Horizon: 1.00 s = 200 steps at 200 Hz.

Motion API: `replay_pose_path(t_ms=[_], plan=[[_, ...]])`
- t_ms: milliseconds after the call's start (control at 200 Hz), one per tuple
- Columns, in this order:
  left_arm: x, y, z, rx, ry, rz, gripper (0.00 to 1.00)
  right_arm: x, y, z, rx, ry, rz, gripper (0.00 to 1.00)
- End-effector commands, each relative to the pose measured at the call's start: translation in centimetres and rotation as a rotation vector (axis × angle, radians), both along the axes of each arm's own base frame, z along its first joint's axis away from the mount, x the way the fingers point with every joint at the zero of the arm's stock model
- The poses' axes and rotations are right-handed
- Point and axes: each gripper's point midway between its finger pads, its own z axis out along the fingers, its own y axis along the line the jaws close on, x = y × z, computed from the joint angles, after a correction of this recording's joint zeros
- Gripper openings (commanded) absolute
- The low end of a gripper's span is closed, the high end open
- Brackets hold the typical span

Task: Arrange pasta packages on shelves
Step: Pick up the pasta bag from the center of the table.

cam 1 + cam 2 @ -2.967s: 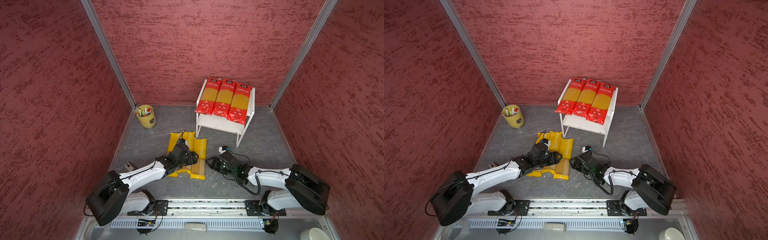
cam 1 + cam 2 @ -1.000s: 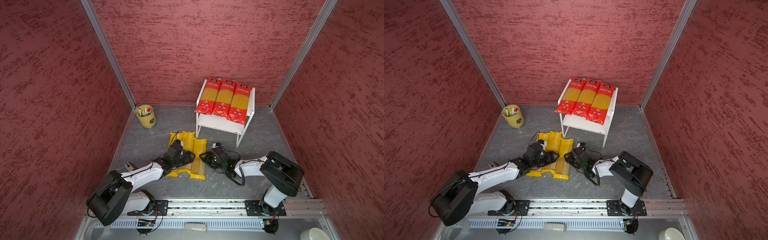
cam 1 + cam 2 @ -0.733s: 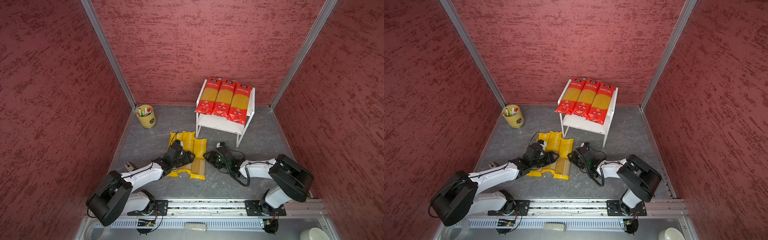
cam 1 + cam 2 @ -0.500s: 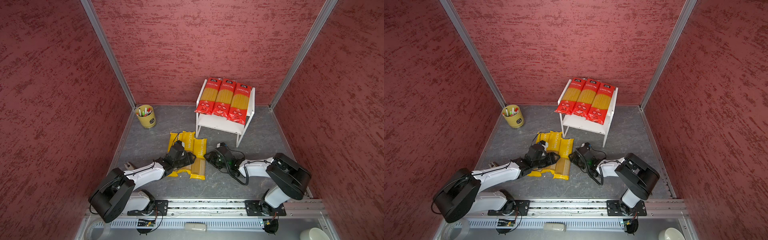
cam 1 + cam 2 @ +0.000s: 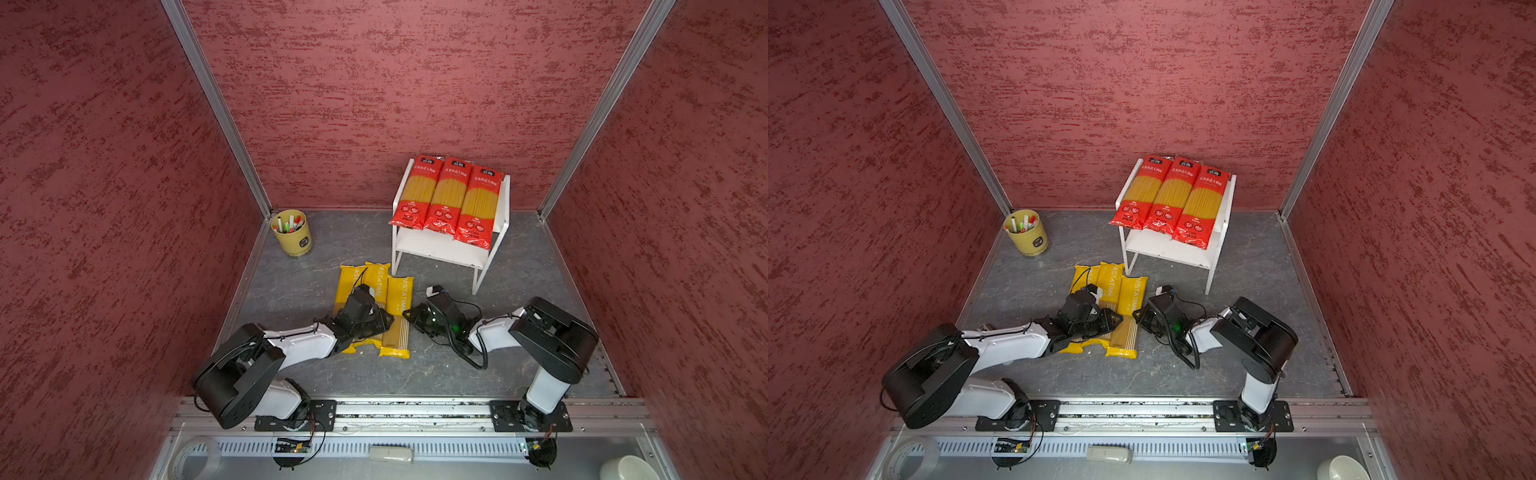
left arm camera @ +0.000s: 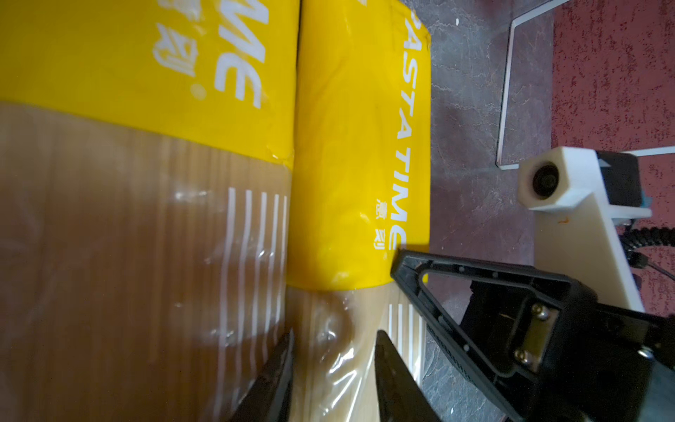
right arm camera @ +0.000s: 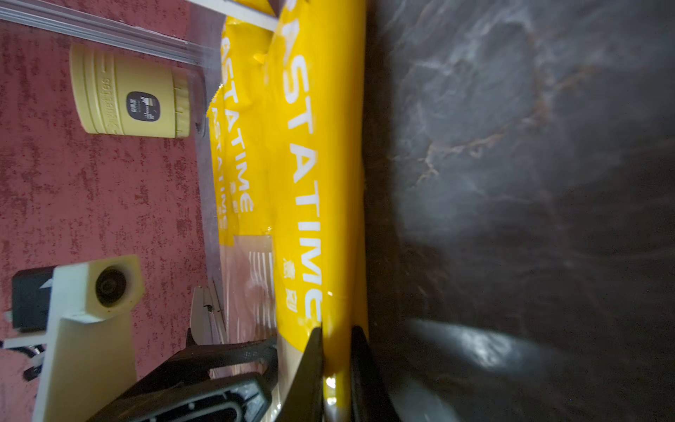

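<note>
Three yellow pasta packages lie side by side on the grey floor; the rightmost one [image 5: 401,295] [image 5: 1133,293] is the one both arms reach. My left gripper [image 5: 386,322] [image 6: 334,365] is part open over its clear middle, and the film wrinkles between the fingers [image 6: 392,376]. My right gripper [image 5: 409,313] [image 7: 336,365] is shut on that package's [image 7: 314,146] outer long edge, low against the floor. Three red pasta packages [image 5: 451,195] [image 5: 1173,195] lie across the top board of the white shelves [image 5: 440,249]; the lower board is bare.
A yellow cup of markers [image 5: 293,232] [image 7: 131,98] stands in the back left corner. The shelves' thin legs [image 5: 482,274] stand just behind the right arm. Red walls close three sides. A tape roll [image 5: 191,457] and a white cup [image 5: 623,469] sit below the front rail.
The right gripper slid in against the rightmost yellow package's edge and shut on it. The left gripper narrowed onto the same package's clear middle. The packages have not moved.
</note>
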Motion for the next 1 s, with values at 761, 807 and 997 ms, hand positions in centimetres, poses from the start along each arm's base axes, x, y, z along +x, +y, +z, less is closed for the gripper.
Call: replay_pose_path(t_ms=[761, 807, 997], plan=[[2.4, 4.3, 15.5, -0.282, -0.353, -0.015, 0.70, -2.8, 1.5, 18.4, 0.278, -0.620, 0.206, 0.00], [2.4, 4.2, 15.8, -0.301, -0.362, -0.020, 0.71, -2.9, 1.6, 19.1, 0.290, -0.633, 0.212, 0.00], [2.1, 3.8, 17.2, -0.331, -0.414, -0.054, 0.77, -3.0, 1.9, 21.3, 0.327, -0.696, 0.210, 0.00]])
